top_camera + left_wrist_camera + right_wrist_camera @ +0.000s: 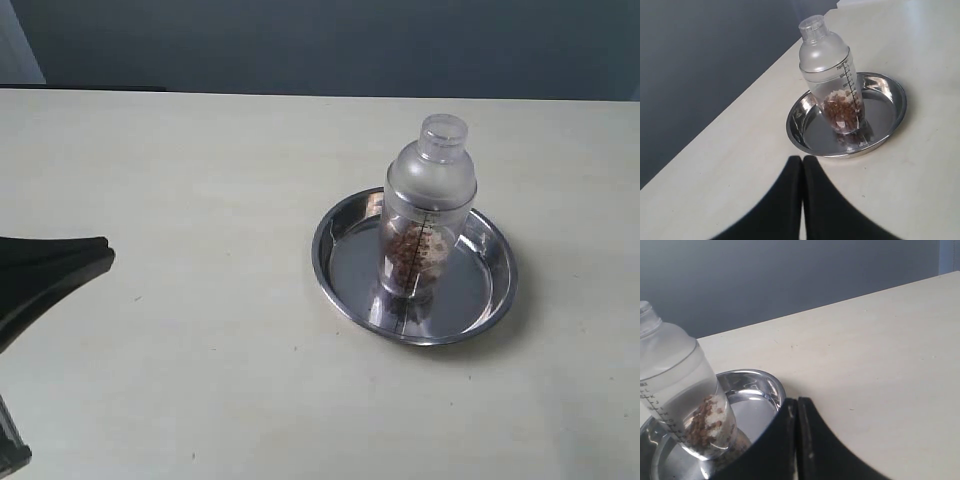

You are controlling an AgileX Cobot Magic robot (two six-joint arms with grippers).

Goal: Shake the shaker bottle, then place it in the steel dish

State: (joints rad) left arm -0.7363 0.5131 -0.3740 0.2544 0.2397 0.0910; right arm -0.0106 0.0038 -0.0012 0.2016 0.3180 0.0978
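Shaker bottle [425, 215] stands upright near the middle of the steel dish [478, 285], its base flat on the shiny floor and clear of the sloped rim all round. On the exterior view the dish lies toward 3 o'clock from the centre of the pale table [200, 180], and the bottle's narrow round cap rises toward 12 o'clock, past the dish's far rim. The frosted body carries a column of black measuring marks that faces 6 o'clock, toward the camera, and brown pellets [410, 255] mixed with a few whitish bits fill its lower part; the dish floor mirrors them just below the base. Neither arm touches the bottle or the dish. The left gripper [95, 255] enters the exterior view from the edge at 9 o'clock, its black tip pointing toward 3 o'clock and well apart from the dish. Its own wrist view shows the two black fingers [790, 200] pressed together along their length with nothing between them, the tip aimed at the dish's near rim but short of it. The right gripper [797, 405] is outside the exterior view; its wrist view shows its fingers likewise closed against each other and empty, with the tip close beside the dish rim; contact cannot be told. A dark grey-blue wall [300, 45] runs behind the table at 12 o'clock.
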